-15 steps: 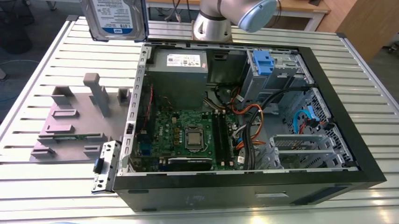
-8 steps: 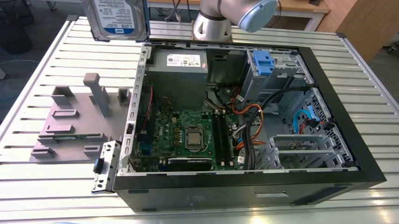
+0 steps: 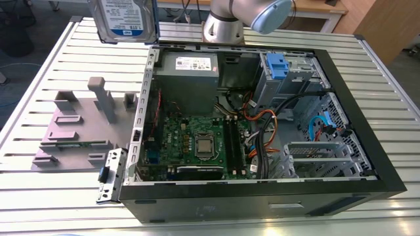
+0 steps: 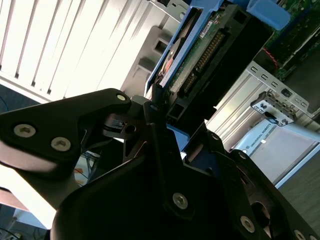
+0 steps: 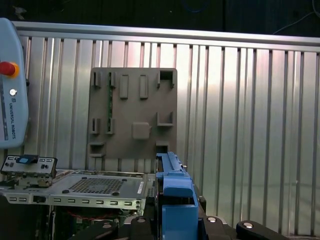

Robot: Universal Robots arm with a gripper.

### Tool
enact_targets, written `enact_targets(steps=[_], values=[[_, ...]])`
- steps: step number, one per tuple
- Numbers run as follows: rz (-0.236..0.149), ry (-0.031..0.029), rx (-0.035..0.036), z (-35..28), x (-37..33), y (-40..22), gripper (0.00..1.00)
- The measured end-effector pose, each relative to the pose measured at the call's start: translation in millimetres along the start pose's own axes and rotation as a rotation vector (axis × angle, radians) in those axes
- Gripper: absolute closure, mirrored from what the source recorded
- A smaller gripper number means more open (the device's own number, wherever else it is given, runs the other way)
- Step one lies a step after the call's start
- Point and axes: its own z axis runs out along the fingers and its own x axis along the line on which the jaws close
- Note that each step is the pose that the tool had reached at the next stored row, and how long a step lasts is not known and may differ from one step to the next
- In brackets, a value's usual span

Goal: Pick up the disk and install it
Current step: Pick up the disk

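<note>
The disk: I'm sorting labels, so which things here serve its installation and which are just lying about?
Job: disk, clamped in the gripper; open computer case; drive cage with blue latch.
Lying about: grey fixture plate beside the case; teach pendant in the first wrist view.

- The disk (image 3: 123, 19): silver drive, white-and-blue label, blue plastic frame.
- Upright in the air, label facing the exterior view.
- Near the computer case's (image 3: 249, 199) far corner, on the exterior view's left.
</note>
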Motion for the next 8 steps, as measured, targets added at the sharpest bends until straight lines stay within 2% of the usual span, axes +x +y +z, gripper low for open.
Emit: enact_targets(steps=[8], values=[[0.000,-0.0001,0.0001,0.0,0.1,-3.0,0.64]])
